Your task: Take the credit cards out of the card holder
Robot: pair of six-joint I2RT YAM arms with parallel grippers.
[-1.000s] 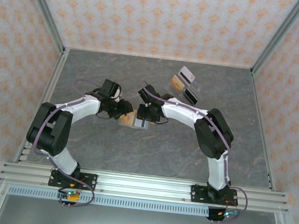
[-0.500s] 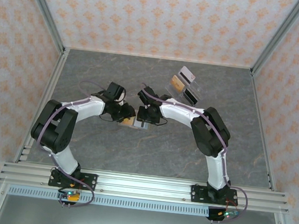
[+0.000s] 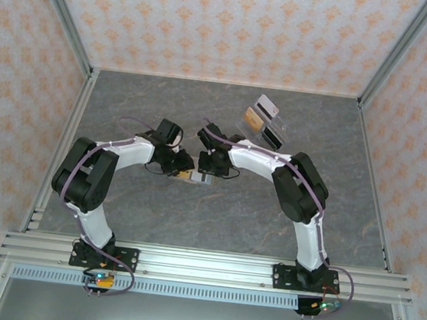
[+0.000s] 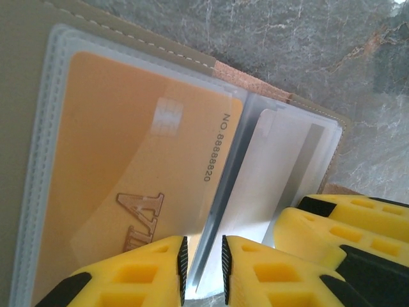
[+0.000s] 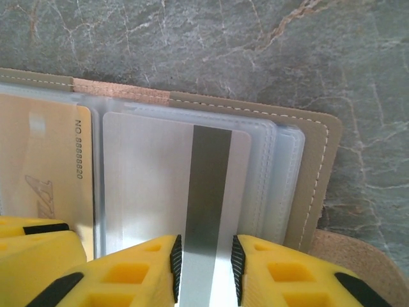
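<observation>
My fingers (image 4: 153, 252) are bright yellow with black pads. The orange card (image 4: 115, 147) carries dark numbers and bronze lettering; the white card (image 5: 144, 185) has a grey stripe. The holder (image 5: 313, 160) is taupe with pale stitching. The table (image 5: 255, 45) is grey with pale veins. Walls (image 3: 229, 23): cream with orange motifs.

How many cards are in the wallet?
2, both in the wallet: an orange card on one side, a white card with a grey stripe beside it. The sleeves behind may hide more.
</observation>
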